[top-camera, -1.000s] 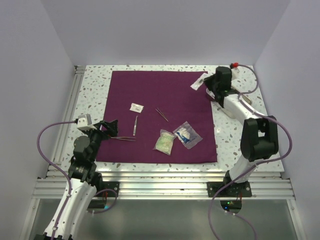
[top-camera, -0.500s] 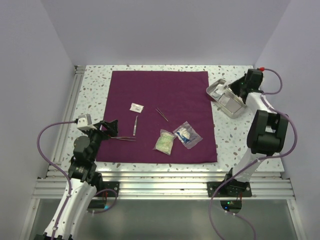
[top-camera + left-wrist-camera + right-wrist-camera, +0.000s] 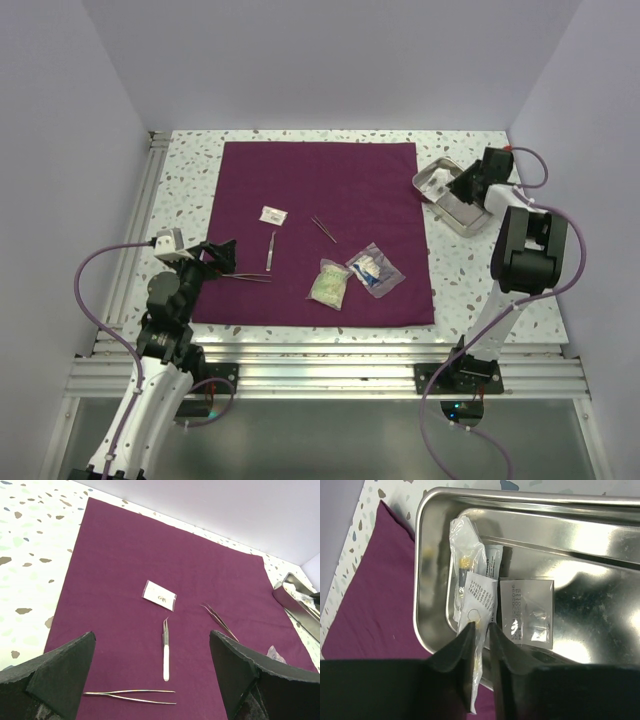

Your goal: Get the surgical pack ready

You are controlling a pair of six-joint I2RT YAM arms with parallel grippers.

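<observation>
Right tool (image 3: 481, 627), barely parted astride a white packet (image 3: 481, 594) in the tray (image 3: 426, 597), is hovering; grip unclear; clinging plastic could ride out.

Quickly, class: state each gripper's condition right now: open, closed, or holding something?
Left gripper: open wide, holding nothing.
Right gripper: jaws narrowly apart around a white packet; whether it grips cannot be told.

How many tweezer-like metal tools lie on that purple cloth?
3 on the plum-purple cloth: long silver tweezers at its near-left edge, white-handled pointed tool beyond them, slim steel tweezers further right. None look hidden.
</observation>
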